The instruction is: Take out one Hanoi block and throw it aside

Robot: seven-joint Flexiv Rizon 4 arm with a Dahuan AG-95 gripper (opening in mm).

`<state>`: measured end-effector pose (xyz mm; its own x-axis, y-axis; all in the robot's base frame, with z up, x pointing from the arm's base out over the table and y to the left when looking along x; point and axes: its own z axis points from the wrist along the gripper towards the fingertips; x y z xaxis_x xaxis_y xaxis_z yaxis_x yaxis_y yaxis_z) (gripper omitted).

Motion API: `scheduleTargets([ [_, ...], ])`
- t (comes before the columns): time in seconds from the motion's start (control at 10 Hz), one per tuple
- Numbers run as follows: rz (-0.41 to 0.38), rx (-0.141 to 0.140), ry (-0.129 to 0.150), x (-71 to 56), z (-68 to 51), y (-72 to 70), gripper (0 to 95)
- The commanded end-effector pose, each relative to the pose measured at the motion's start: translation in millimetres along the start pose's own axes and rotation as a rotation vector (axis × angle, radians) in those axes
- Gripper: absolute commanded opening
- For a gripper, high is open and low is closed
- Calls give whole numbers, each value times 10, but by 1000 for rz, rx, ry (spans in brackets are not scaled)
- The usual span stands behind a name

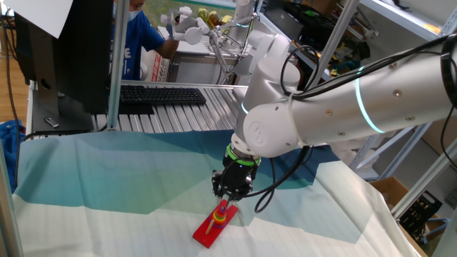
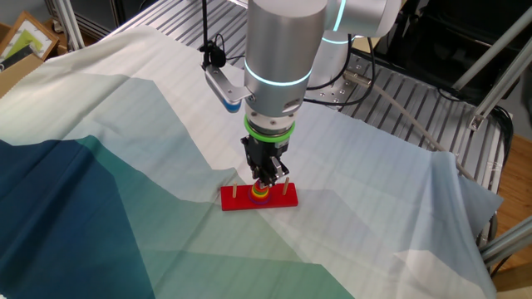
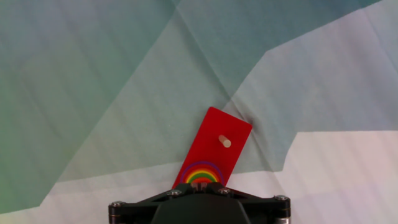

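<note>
The gripper (image 2: 265, 181) is pointing straight down over the middle of the red base (image 2: 287, 202), its black fingers hanging just above the ring stack (image 2: 261, 194). In one fixed view the gripper (image 1: 227, 196) is standing directly over the stack (image 1: 223, 211), the fingertips very near the top of it; contact cannot be confirmed. How far the jaws are standing apart cannot be told: both fixed views are showing them only as a dark cluster, and the hand view is showing only the black gripper body along its lower edge. Nothing is visibly clamped between the fingers.

The Hanoi block, the largest ring, purple, can be singled out at the bottom of the stack. The stack is sitting on the middle peg; in the hand view it is appearing as nested arcs (image 3: 202, 173) of purple, green, yellow and red, half hidden by the gripper body. An outer wooden peg (image 3: 224, 141) is standing bare beyond it on the base (image 3: 214, 134).

The base is lying flat on a cloth (image 2: 125, 208) patterned in teal, pale green and white, which is covering the table. The white and silver arm (image 1: 357, 107) is reaching in from the right of that view. Behind the table a keyboard (image 1: 161, 95) is resting on a slatted metal surface.
</note>
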<state>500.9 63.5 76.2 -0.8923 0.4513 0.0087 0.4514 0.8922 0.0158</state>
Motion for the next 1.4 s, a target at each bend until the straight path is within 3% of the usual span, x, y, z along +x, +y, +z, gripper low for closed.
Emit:
scheduleTargets([
  [0.1,-3,-1,-2,2,24,3,190],
  [1.4,4,-7,-4,21,73,-5,190],
])
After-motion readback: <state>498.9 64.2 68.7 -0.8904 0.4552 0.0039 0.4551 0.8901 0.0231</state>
